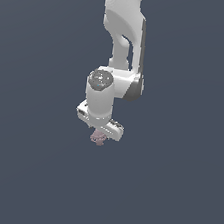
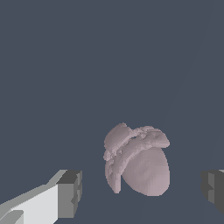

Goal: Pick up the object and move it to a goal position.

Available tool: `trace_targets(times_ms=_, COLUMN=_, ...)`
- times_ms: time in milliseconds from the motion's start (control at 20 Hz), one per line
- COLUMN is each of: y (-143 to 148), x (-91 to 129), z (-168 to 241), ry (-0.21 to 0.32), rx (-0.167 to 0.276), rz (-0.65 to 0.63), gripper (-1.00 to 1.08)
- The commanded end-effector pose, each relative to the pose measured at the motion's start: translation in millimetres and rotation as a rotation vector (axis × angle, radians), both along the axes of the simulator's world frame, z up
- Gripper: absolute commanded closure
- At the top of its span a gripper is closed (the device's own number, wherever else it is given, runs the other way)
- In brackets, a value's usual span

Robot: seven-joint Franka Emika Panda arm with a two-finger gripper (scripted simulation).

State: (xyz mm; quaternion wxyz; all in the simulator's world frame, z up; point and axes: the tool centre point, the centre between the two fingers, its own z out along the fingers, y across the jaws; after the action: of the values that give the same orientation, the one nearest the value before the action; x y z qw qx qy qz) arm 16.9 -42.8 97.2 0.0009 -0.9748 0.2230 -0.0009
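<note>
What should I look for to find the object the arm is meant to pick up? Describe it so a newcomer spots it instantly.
Find the white Panda arm reaching down over the plain dark blue-grey surface. Just beneath its open gripper sits a small pinkish-mauve clump. In the wrist view it lies between the dark finger pads, lumpy on one side, smooth and rounded on the other; nothing else there has colour.

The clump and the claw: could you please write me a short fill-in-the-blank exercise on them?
1. The clump is pinkish-mauve with a ____ surface.
2. In the wrist view the claw is ____, a grey pad apart from the clump on each side.
3. In the exterior view the clump shows just ____ the white claw.

Missing words: bumpy; open; below
</note>
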Motion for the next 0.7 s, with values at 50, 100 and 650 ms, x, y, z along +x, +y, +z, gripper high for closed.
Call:
trace_targets(times_ms=50, y=-2, x=-1, z=-6, ry=0.002, rx=-0.001, rz=-0.026, gripper=-0.92)
trace_targets(times_ms=100, y=-3, x=-1, z=-7, ry=0.002, rx=-0.001, rz=-0.029, gripper=-0.92)
trace_targets(times_ms=650, y=-3, x=-2, z=-37, ry=0.002, rx=-0.001, rz=-0.028, gripper=-0.92)
